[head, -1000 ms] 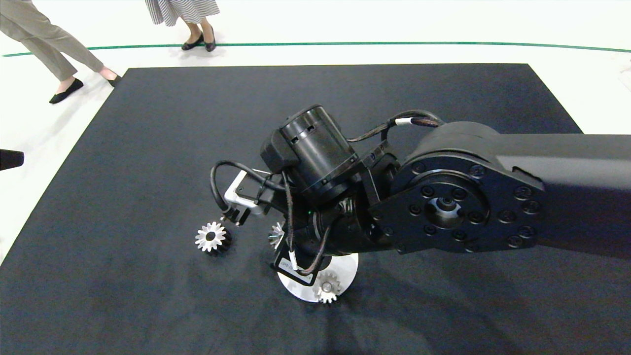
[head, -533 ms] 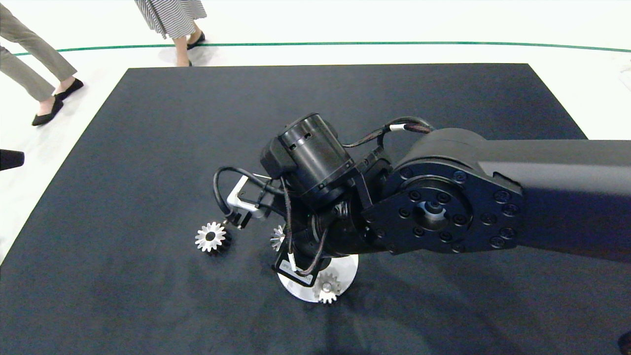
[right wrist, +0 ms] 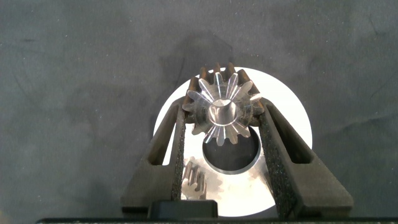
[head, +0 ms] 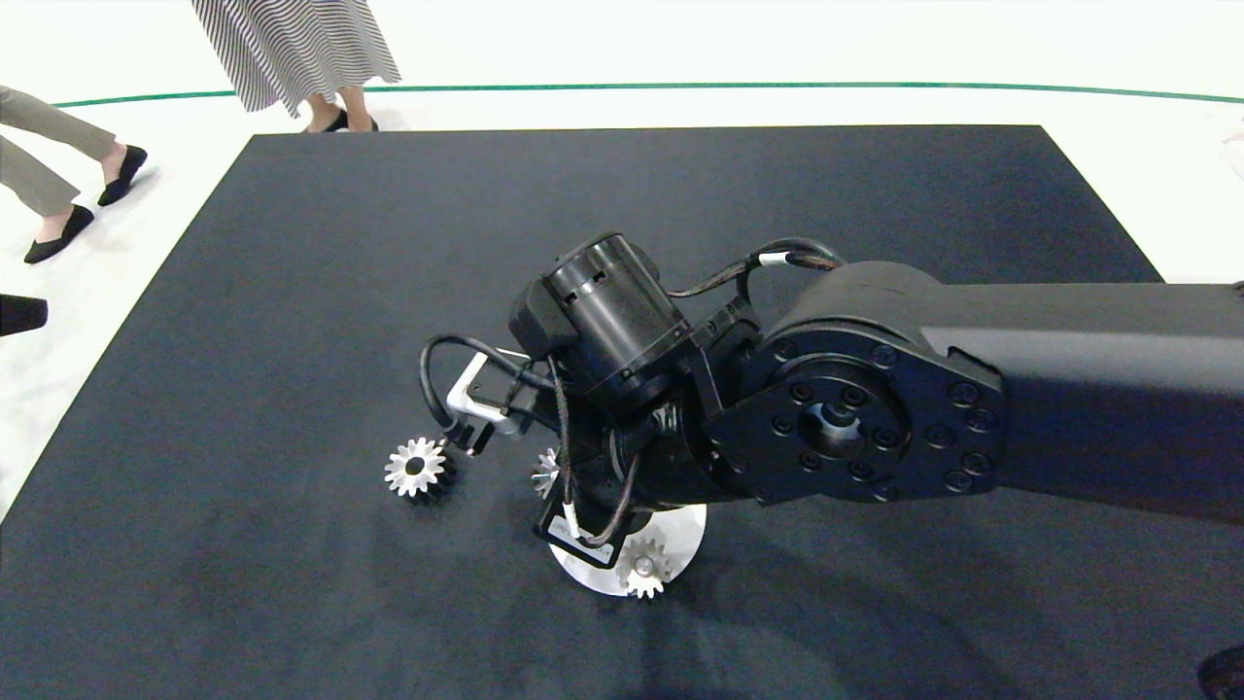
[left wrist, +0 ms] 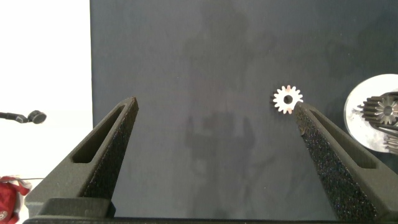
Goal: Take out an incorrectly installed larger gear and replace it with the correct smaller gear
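My right gripper [right wrist: 222, 111] is shut on the smaller gear [right wrist: 221, 119], a silver gear with pointed teeth and a tapered face. It holds the gear just above the round silver base plate [right wrist: 283, 118], over a dark round socket [right wrist: 231, 157]. In the head view the right arm covers this spot, and only a toothed edge [head: 545, 472] shows under it. The larger gear [head: 415, 468], with its broad dark hole, lies flat on the black mat left of the plate, also seen as the larger gear [left wrist: 288, 99]. My left gripper [left wrist: 216, 106] hangs open high above the mat, holding nothing.
Another small gear [head: 643, 567] stands on the base plate [head: 685, 540] at its near edge, also seen as a small gear [right wrist: 196, 180]. The black mat [head: 292, 243] covers the table. Two people's legs [head: 321, 107] move beyond its far left corner.
The right arm has shifted slightly left and lower, still holding the smaller gear. The people beyond the mat have walked further left. The larger gear has not moved.
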Robot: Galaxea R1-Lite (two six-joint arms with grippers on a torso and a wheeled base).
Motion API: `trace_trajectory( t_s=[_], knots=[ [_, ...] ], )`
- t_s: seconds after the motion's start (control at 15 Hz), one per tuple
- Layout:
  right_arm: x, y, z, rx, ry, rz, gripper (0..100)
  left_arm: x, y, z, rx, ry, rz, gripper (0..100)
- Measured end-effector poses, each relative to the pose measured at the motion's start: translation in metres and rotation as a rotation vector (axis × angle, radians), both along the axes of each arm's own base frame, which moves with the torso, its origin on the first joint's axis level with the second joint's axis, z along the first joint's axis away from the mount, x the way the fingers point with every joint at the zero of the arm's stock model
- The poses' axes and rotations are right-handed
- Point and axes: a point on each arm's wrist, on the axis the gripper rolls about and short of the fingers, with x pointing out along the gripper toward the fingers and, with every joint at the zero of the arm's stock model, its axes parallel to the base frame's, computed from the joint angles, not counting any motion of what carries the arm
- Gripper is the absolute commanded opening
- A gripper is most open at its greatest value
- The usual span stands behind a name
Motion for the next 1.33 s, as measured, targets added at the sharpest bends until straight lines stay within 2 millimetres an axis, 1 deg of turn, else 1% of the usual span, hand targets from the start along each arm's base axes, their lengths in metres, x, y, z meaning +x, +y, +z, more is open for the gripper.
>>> trace_trajectory(
  t_s=[0.47,1.33],
  knots=[
    [0.0064,-0.0005,-0.0009,0.003,-0.002,-0.014,22,-0.0001,0.0000,0.0000,0.000,0.000,-0.001,100],
    [0.0091,0.0041,-0.0044,0.004,-0.001,-0.013,22,0.0004,-0.0002,-0.0013,0.010,0.006,-0.005,100]
  ],
)
